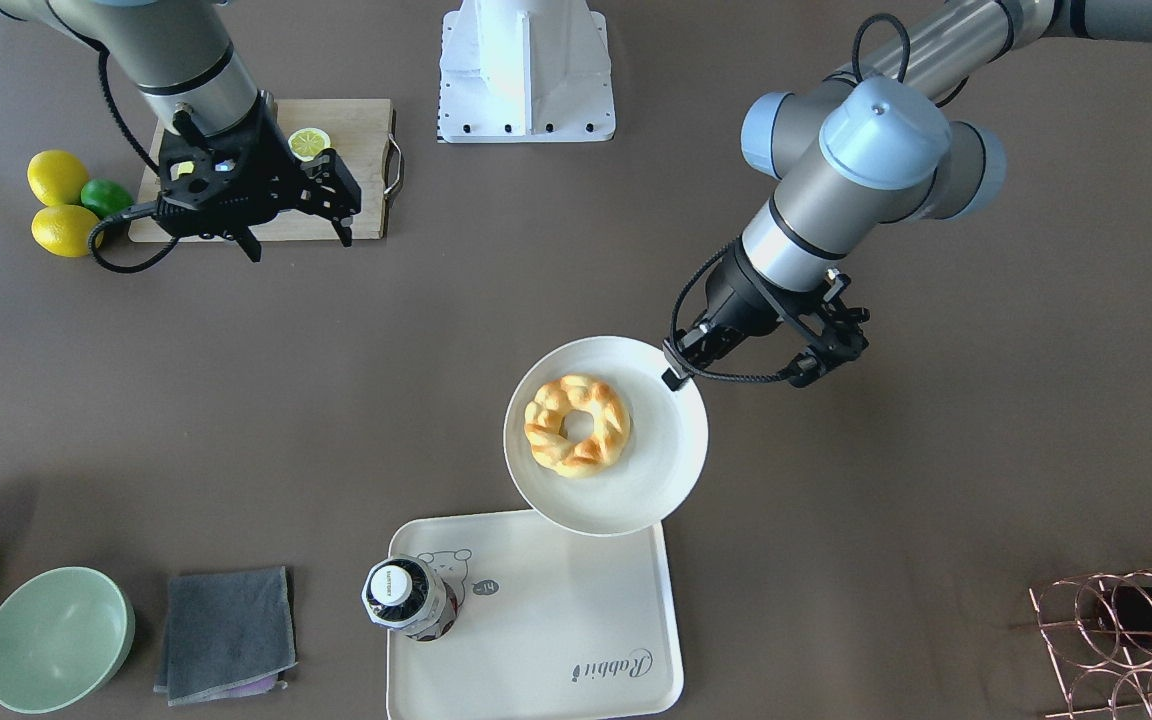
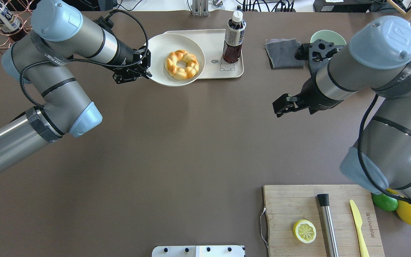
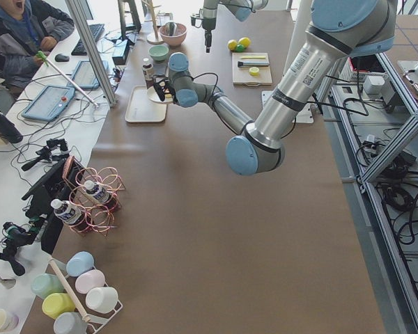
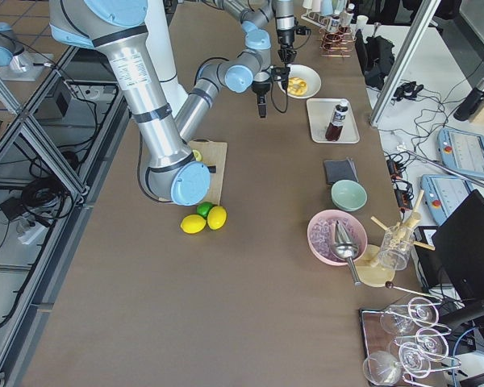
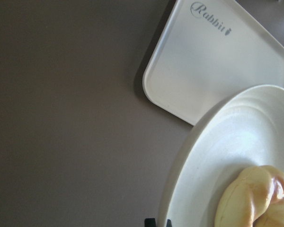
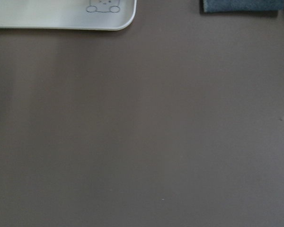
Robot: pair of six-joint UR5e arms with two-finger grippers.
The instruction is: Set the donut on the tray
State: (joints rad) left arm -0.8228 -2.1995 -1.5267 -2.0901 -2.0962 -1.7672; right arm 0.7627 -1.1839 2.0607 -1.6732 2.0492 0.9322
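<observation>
The donut (image 1: pixel 578 424), a golden twisted ring, lies on a round off-white plate (image 1: pixel 636 490). My left gripper (image 1: pixel 677 377) is shut on the plate's rim and holds it well above the table, its far edge over a corner of the cream tray (image 1: pixel 566 610). From overhead the donut (image 2: pixel 182 64) and plate (image 2: pixel 162 46) overlap the tray's (image 2: pixel 214 43) left end, with the left gripper (image 2: pixel 147 73) at the rim. The left wrist view shows the donut (image 5: pixel 255 198), plate (image 5: pixel 213 156) and tray (image 5: pixel 213 61). My right gripper (image 2: pixel 278 108) is open and empty, over bare table.
A dark drink bottle (image 1: pixel 406 597) stands on the tray by the cartoon print. A grey cloth (image 1: pixel 226 632) and green bowl (image 1: pixel 56 638) lie beside the tray. A cutting board (image 2: pixel 319 221) with a lemon slice (image 2: pixel 304 231), rod and knife sits near the robot. A copper rack (image 1: pixel 1126 640) is at the corner.
</observation>
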